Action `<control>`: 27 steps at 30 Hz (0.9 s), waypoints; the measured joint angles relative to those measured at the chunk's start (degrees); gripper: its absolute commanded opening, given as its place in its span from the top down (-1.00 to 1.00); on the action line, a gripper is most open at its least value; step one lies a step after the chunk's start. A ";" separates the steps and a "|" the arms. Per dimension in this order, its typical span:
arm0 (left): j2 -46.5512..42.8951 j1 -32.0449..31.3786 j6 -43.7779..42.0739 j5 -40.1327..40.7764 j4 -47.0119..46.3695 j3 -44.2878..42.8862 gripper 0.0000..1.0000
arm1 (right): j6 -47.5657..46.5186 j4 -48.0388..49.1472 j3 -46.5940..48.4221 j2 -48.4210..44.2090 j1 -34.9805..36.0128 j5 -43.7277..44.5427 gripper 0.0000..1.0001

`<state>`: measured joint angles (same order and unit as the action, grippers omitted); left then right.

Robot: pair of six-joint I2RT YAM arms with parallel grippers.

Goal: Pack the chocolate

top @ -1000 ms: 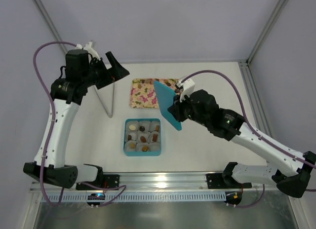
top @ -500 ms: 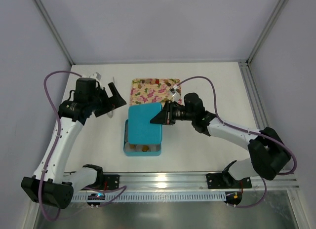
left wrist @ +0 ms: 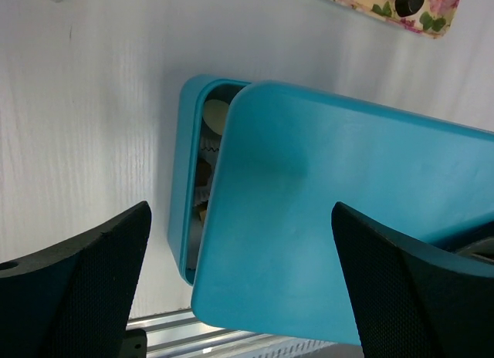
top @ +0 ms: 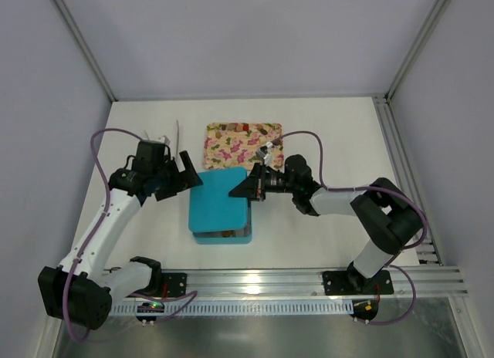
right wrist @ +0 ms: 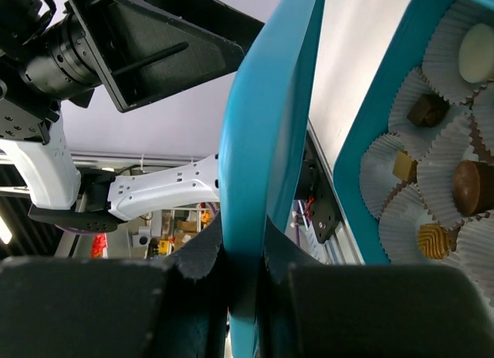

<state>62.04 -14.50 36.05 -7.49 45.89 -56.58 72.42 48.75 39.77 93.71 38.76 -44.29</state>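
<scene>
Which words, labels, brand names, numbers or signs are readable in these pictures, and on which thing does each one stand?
No text can be read.
Plain teal plastic lid, clamped in the right gripper: no print.
Teal plastic box: no print.
Pink floral tray: flower pattern only, no words.
Small background clutter in the right wrist view: too blurred to read.

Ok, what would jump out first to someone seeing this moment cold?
The teal lid, pinched at its right edge by the right gripper, covers most of the teal box at table centre, slightly askew. In the gap, chocolates in paper cups show. The left gripper is open beside the lid's left edge.
</scene>
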 measured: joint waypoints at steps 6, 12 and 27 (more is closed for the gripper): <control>0.48 -2.34 0.83 0.57 -2.16 2.08 -0.94 | 3.15 6.34 -1.77 3.89 -0.37 -0.87 0.92; 0.72 -3.45 1.22 0.26 -4.76 3.98 -0.95 | 5.49 11.17 -2.99 7.56 -0.66 -1.44 0.92; 2.54 -5.57 1.53 -1.16 -8.81 7.72 -0.95 | 7.17 16.83 -3.93 12.96 -1.38 -2.01 0.92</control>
<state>64.58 -20.08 37.58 -8.64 37.08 -48.86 79.59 65.58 35.83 106.67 37.39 -46.30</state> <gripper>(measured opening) 0.976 0.151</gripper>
